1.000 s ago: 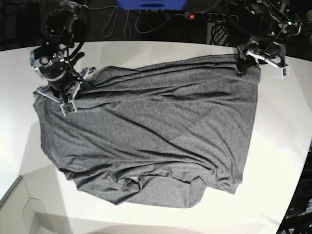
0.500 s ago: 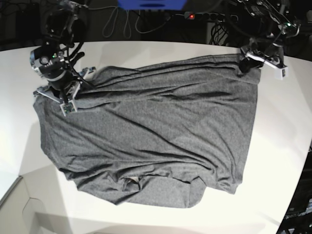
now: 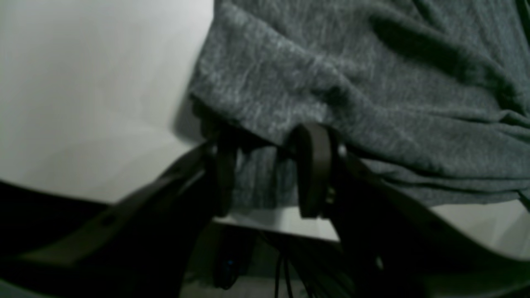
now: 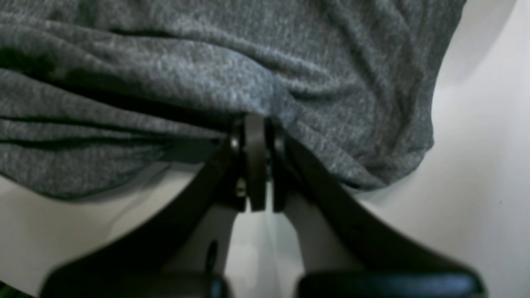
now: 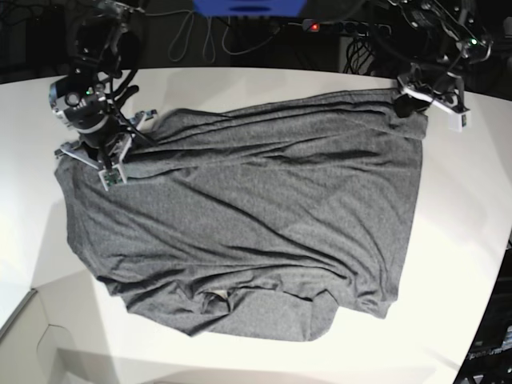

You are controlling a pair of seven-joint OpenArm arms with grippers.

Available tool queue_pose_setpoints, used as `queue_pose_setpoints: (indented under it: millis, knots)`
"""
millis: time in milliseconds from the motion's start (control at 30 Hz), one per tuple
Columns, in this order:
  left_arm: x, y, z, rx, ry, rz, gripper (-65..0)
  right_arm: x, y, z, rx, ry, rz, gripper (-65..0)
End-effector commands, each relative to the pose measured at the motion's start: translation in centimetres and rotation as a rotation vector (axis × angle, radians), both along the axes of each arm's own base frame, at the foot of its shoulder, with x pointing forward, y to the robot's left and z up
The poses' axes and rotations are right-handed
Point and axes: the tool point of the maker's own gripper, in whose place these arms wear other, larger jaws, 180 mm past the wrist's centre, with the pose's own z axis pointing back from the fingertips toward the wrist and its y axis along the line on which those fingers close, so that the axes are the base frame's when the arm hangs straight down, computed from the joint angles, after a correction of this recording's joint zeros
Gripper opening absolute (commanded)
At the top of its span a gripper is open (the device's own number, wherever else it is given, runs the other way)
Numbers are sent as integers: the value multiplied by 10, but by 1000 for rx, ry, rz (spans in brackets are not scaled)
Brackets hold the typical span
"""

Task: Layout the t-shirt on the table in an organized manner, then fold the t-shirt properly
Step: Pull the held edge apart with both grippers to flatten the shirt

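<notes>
You are in layout: right end effector (image 4: 254, 165) pinches the shirt (image 5: 256, 216) at 10 o'clock; left end effector (image 3: 269, 174) straddles the 2 o'clock hem, part-spread. Next, close it fully.

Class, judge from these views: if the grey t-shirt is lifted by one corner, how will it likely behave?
The t-shirt would probably droop, since it lies in soft wrinkles. It likely drags across the smooth table rather than sliding whole.

T-shirt (image 5: 248, 216) covers middle of table (image 5: 460, 240). Bare white room at near edge, both sides. Cables (image 5: 200, 32) crowd far edge.
</notes>
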Motion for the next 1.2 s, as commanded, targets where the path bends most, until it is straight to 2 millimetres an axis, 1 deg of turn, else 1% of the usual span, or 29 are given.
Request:
queue_pose_setpoints:
  millis: [0,33,100,167,267,333,467,500,667,767,900,967,1033,1067,1100,1167]
  knots:
    - [-2,2,0,7,16,-2,-428,8,1,10,2,-43,6,-650]
    - [1,2,1,7,10,-2,-456,8,1,10,2,-43,6,-650]
    - [10,1,4,5,-10,-1,-547,7,0,10,2,-42,3,-650]
    - [10,-1,0,-10,-4,-3,-650,7,-1,10,1,-42,1,-650]
    - [11,-4,-6,-29,8,-2,-633,3,-2,7,-3,-31,2,-650]
    - [11,-5,-7,-33,10,-2,-650,0,-5,6,-20,-21,15,-650]
    - [15,-2,0,-17,-11,-2,-648,-5,-1,2,-27,-2,44,-650]
    - [17,5,6,8,-20,-5,-648,-5,-1,2,-28,-2,44,-638]
    - [23,19,29,88,-59,-15,-648,-6,0,3,-29,-5,44,-489]
    - [27,35,43,151,-77,-24,-648,-6,-3,5,-29,-11,35,-425]
    - [28,43,48,175,-79,-28,-648,-5,-5,10,-34,-25,26,-366]
    - [29,46,50,185,-82,-30,-648,-6,-7,17,-28,-46,-5,-334]
    - [29,47,51,189,-84,-30,-648,-6,-11,29,-32,-80,-32,-306]
    - [32,47,53,192,-92,-32,-648,-10,-11,31,-39,-82,-33,-293]
    - [35,47,54,190,-96,-31,-648,-13,-8,33,-42,-82,-23,-284]
    - [36,48,55,194,-99,-31,-648,-20,0,29,-37,-64,3,-269]
